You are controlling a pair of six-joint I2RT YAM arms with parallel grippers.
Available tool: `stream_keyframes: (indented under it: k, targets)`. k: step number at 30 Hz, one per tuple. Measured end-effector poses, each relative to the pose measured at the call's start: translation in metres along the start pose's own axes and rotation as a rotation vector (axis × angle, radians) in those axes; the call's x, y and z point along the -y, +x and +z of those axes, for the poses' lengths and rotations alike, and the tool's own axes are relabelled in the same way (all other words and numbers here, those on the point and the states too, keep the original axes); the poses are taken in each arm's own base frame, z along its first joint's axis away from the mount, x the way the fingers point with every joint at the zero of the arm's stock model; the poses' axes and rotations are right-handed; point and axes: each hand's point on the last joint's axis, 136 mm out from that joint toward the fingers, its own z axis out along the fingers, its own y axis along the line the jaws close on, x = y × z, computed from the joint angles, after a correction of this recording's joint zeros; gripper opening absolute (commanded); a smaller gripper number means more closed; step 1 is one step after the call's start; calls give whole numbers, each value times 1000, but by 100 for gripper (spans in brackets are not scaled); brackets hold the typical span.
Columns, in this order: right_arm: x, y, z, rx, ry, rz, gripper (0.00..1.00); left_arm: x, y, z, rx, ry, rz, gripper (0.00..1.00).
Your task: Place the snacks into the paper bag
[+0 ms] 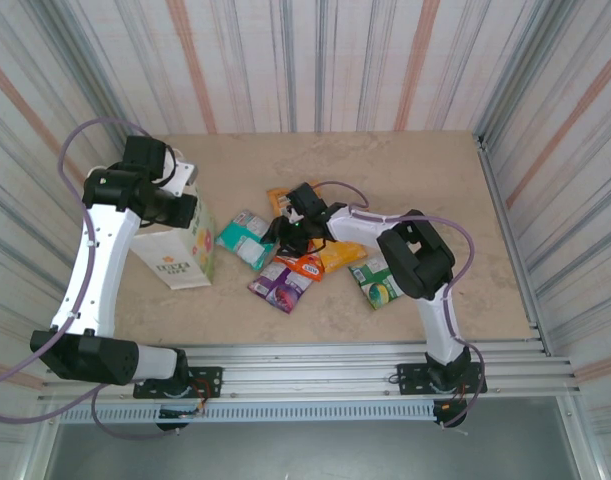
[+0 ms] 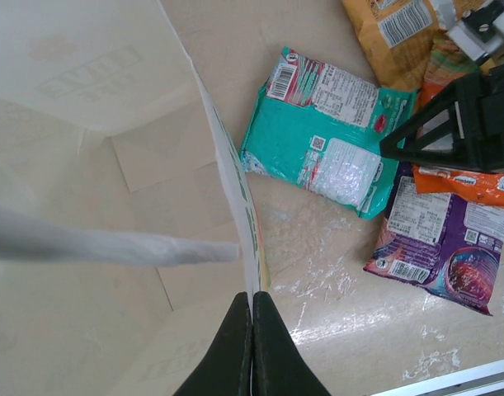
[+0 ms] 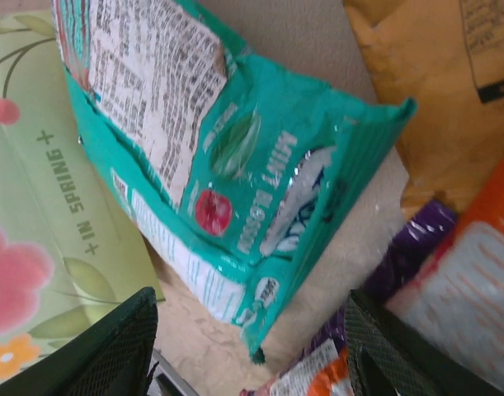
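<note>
left gripper [image 2: 252, 301] is clamped shut on the paper bag [image 1: 175, 255], its two dark fingers pinching the thin right-hand wall right at the rim. the bag sits at the left of the table [image 1: 435, 190], mouth open, and the left wrist camera looks straight down into its pale, creased inside, with one thin handle cutting across that view.

over to the right gripper [image 1: 283, 228]: the arm reaches in from the right to the middle of the table, jaws spread wide, poised at the teal packet [image 3: 235, 165]. from the right wrist camera, one finger shows at each bottom corner and the packet's lower corner points down between them (whether either pad touches it, i cannot tell). the teal packet lies flat just right of the bag, near its flowered side, label text facing up.

the other snacks are bunched close by. an orange packet [image 1: 283, 196] lies beyond the gripper. a red-orange packet [image 1: 303, 266] sits just nearer the arm bases, overlapping the top of a purple packet [image 1: 280, 285]. a second orange packet [image 1: 340, 255] lies under the right arm, and a green packet [image 1: 377, 283] rests beside it, toward the right arm's base. all of these packets are out on the table, outside the bag.
</note>
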Motion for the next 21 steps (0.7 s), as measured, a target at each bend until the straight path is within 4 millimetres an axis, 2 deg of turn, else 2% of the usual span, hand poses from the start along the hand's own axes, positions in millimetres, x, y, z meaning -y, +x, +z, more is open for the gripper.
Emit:
stream_keyframes:
  k: [7,11,14,18,21]
  targets:
    - [-1,-10,19,11,-23,29,42,3,0,2,5,17,-1,0]
    - [-5,-14,22,25,-43,30,23,3,0,2,7,19,-4,0]
    - [-10,-18,21,42,-62,11,14,4,0,0,10,19,0,0]
    - [-9,-21,13,79,-59,-6,7,9,-1,0,10,18,20,0]
    - [-12,-22,-4,116,-59,-36,0,13,-1,-1,9,19,34,0]
